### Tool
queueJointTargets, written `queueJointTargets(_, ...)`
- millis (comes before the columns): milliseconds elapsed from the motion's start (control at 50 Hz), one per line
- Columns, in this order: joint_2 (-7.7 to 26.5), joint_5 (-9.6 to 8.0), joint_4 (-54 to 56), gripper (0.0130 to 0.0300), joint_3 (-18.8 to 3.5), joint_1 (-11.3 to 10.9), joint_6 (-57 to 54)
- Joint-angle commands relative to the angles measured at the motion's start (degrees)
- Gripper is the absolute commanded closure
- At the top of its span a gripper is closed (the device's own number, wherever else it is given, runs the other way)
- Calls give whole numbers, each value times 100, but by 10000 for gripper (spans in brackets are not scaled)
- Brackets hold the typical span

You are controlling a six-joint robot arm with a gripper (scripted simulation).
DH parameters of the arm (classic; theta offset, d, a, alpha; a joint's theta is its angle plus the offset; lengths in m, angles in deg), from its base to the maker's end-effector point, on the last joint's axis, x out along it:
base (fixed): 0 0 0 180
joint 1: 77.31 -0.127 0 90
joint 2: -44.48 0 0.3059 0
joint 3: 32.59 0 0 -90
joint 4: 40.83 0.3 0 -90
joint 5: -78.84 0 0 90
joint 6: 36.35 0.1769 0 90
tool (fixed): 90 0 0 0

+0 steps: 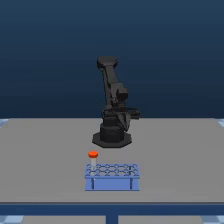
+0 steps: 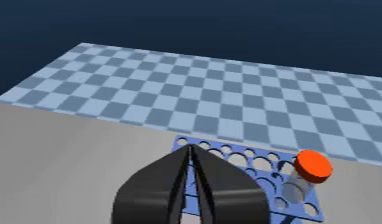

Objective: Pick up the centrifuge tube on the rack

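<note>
The light-blue rack (image 1: pixel 112 172) stands on the grey table near its front edge, on two blue legs. The centrifuge tube (image 1: pixel 92 159), whitish with an orange-red cap, stands upright in a hole at the rack's corner on the exterior view's left. The black arm (image 1: pixel 114 100) is folded up over its base, well behind the rack. In the wrist view the dark fingers of my gripper (image 2: pixel 189 148) press together to a point, empty, above the rack (image 2: pixel 180 142). The tube (image 2: pixel 310 170) stands off to one side, apart from them.
The arm's round black base (image 1: pixel 112 137) sits mid-table behind the rack. The grey table (image 1: pixel 175 150) stretches wide on both sides. A blue checkered floor (image 2: pixel 214 90) lies beyond the table's edge in the wrist view.
</note>
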Motion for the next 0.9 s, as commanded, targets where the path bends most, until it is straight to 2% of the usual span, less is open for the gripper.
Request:
queueJointTargets(20,0,0,0,130,0,0,0)
queueJointTargets(600,5,-2,-51,130,-3,14,48)
queueJointTargets(900,45,-13,-458,130,-27,123,428)
